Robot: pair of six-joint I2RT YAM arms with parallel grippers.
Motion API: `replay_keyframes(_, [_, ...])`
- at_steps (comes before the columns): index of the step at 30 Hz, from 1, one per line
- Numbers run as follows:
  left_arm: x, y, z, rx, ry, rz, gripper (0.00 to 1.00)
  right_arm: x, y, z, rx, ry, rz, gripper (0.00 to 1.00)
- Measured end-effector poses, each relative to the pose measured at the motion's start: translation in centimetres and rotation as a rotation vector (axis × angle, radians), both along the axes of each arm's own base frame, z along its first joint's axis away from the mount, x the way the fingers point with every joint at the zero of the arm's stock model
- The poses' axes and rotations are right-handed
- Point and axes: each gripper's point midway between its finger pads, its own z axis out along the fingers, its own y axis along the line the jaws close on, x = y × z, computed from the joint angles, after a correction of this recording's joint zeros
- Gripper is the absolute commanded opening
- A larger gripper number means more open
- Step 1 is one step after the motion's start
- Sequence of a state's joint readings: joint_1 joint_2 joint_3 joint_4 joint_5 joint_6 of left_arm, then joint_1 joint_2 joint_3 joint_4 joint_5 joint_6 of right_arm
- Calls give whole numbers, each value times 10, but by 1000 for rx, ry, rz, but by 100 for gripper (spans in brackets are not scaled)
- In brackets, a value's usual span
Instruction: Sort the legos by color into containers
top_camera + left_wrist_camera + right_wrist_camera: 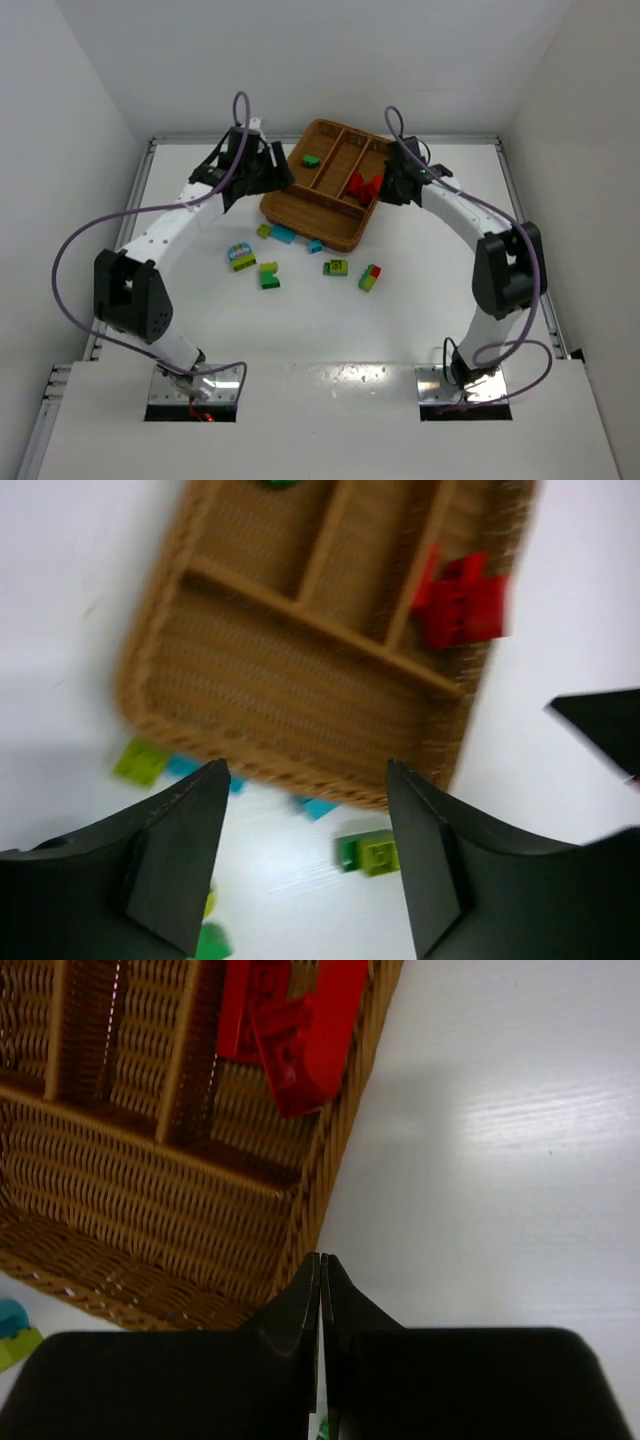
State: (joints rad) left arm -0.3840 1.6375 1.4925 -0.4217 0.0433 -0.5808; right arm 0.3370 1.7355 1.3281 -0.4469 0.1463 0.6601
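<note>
Seeing wicker tray (300, 215) sitting skewed at upper centre of top view, three narrow compartments (335, 165) running upper right to lower left, one cross compartment (318, 222) lying along the lower edge. Counting one green lego (311, 160) in the leftmost, red legos (362, 186) in the rightmost, probably two. Counting seven loose legos (336, 267) lying just below the tray, mid-frame. Reading left gripper (305, 775) as spread wide, hovering over the tray's left edge. Reading right gripper (320, 1265) as pinched together on nothing, hanging at the tray's right rim.
</note>
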Motion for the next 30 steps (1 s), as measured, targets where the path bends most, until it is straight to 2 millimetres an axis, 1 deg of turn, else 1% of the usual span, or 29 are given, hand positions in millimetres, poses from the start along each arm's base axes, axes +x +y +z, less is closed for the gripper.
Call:
replay_keyframes(2, [-12,25,-19,29,40,64,64,19,0,-6,-3,2,-3,1])
replay_keyframes(4, [-23,45,-27,47,58,113,63,31,1,-15,0,21,1,1])
replay_keyframes(6, [-29,57,-24,49,47,145,63,46,0,-22,0,37,0,1])
replay_keyframes(8, [-29,63,-17,44,28,162,62,59,1,-28,0,47,0,1])
replay_keyframes(9, [-29,64,-14,41,17,165,62,65,0,-30,0,46,-4,1])
replay_keyframes(11, [-27,68,-9,35,-1,176,62,67,-1,-35,-4,56,-7,1])
replay_keyframes(13, [-26,71,-9,33,-4,183,61,65,-2,-38,-8,71,-7,1])
replay_keyframes(15, [-26,73,-12,33,4,185,61,70,0,-39,-8,78,-4,1])
replay_keyframes(17, [-27,74,-13,33,9,184,61,79,3,-39,-5,72,-4,2])
replay_keyframes(20, [-27,73,-13,28,10,177,61,89,7,-46,0,75,1,4])
replay_keyframes(25, [-27,75,-13,31,10,174,61,118,18,-53,15,63,10,4])
replay_keyframes(26, [-27,75,-13,32,10,172,61,122,19,-53,17,57,11,5])
replay_keyframes(28, [-27,76,-14,34,12,172,61,122,20,-54,18,55,12,5])
replay_keyframes(30, [-27,77,-14,36,13,171,61,116,20,-54,19,51,15,6])
